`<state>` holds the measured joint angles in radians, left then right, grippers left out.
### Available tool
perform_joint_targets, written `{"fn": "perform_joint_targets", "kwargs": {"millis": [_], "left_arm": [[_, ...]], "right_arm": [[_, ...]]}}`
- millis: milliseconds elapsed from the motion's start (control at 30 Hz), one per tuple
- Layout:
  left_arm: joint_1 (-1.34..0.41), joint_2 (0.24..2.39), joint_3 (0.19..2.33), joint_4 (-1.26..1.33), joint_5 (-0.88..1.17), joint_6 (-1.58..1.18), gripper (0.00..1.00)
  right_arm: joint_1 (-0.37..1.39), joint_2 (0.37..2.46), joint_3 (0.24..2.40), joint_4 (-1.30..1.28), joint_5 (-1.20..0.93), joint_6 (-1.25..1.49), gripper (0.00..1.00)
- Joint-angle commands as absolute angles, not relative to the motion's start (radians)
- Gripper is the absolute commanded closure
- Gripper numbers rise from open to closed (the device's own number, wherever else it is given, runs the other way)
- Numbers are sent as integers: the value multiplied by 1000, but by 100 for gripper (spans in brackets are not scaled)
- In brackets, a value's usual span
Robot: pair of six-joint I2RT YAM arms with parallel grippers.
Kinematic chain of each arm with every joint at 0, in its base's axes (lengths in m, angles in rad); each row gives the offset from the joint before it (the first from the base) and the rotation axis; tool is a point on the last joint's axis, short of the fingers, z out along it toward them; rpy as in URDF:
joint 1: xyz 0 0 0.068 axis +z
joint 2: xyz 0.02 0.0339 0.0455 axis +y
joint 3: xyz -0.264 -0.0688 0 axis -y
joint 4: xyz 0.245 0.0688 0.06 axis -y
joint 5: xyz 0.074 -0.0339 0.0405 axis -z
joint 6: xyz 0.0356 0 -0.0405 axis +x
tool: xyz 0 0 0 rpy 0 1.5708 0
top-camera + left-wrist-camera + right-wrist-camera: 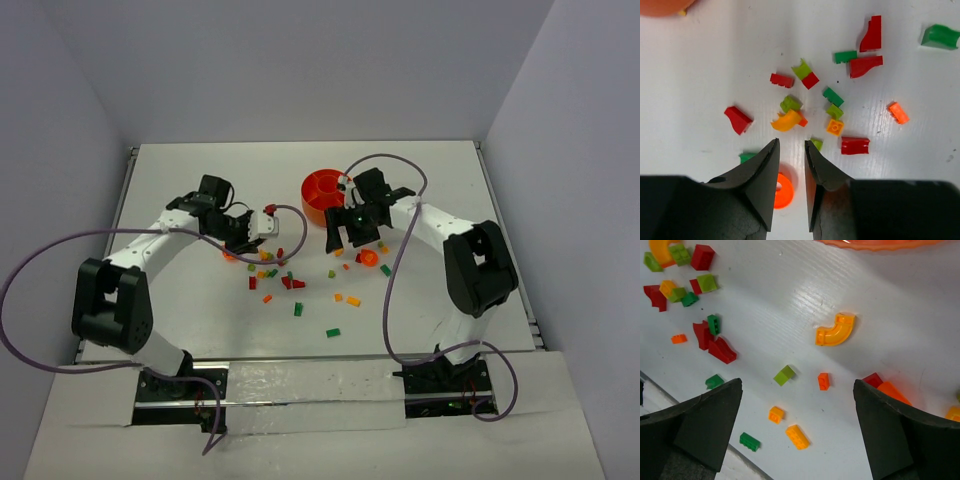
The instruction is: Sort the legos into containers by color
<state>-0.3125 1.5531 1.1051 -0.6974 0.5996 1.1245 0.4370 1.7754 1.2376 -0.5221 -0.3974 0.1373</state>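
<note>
White table [200, 180], matte, evenly lit. Plain pale grey walls [300, 60] enclose it at back, left and right. Shadows are soft.

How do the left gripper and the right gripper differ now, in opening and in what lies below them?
The left gripper has its fingers close, with a narrow gap; the right gripper has them spread wide. Below the left gripper lies an orange ring; below the right gripper, a lime brick and a small orange brick. Both have black fingers and hold nothing.

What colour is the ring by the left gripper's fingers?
The ring is orange; left wrist view shows it best.
</note>
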Motion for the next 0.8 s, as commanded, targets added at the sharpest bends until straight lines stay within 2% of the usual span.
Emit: {"fn": "perform_joint_targets", "kwargs": {"millis": [0, 333, 600, 767], "left_arm": [[-316, 1620, 1163, -777, 703, 1343, 64], [-343, 1680, 1110, -776, 677, 1530, 62], [-375, 1706, 1084, -772, 666, 1533, 62], [-390, 1736, 1077, -762, 656, 1511, 57]], "right_arm": [[411, 1694, 1273, -534, -469, 115, 0], [352, 1702, 1269, -545, -499, 106, 0], [351, 1718, 1274, -546, -514, 106, 0], [351, 1721, 1271, -546, -512, 106, 0]]}}
